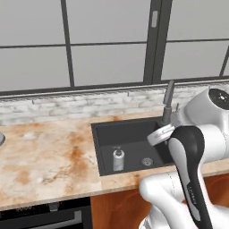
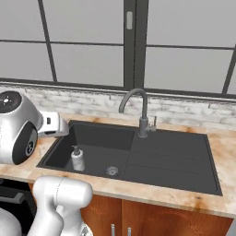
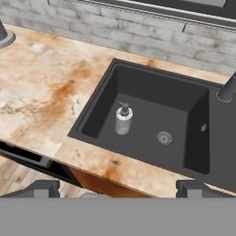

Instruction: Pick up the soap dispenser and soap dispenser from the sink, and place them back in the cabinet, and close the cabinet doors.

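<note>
Marbled soap dispenser (image 2: 77, 159) stands upright in the sink (image 2: 170, 161).

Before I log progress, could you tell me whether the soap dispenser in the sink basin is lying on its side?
No, the soap dispenser stands upright on the floor of the sink, pump on top, left of the round drain.

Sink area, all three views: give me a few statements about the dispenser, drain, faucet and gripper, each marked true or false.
1. A soap dispenser stands upright inside the sink basin. True.
2. The gripper is closed on the dispenser. False: its jaws stand open, well short of the dispenser.
3. The drain lies in the same basin as the dispenser. True.
4. The dispenser rests on the flat draining section. False: it stands in the deep basin.
5. The faucet rises from the sink's far rim. True.
</note>
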Controlling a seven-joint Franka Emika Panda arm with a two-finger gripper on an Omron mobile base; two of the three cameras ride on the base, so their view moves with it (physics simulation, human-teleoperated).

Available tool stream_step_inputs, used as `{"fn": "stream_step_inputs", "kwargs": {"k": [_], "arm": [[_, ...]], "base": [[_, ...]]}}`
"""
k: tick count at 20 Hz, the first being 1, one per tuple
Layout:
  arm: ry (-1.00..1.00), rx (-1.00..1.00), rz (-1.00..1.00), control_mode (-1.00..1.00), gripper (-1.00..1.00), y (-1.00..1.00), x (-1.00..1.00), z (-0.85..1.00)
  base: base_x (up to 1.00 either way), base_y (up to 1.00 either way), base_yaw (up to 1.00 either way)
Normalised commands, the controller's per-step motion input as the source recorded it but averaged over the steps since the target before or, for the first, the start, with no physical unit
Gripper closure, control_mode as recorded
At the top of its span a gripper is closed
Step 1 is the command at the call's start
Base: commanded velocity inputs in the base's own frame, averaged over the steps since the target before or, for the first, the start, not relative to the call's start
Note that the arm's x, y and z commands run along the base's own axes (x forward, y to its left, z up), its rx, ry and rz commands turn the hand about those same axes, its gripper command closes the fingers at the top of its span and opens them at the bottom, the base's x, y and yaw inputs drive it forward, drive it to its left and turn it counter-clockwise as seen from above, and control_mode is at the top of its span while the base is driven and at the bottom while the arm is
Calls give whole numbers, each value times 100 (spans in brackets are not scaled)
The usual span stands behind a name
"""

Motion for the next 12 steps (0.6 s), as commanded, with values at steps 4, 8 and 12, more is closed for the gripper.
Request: {"fn": "stream_step_inputs", "kwargs": {"k": [4, 8, 12], "arm": [[0, 0, 0, -100, -100, 4, 18, -22], [0, 0, 0, -100, -100, 2, 18, -25], [0, 0, 0, -100, -100, 4, 16, -28]], "base": [[0, 0, 0], [0, 0, 0], [0, 0, 0]]}}
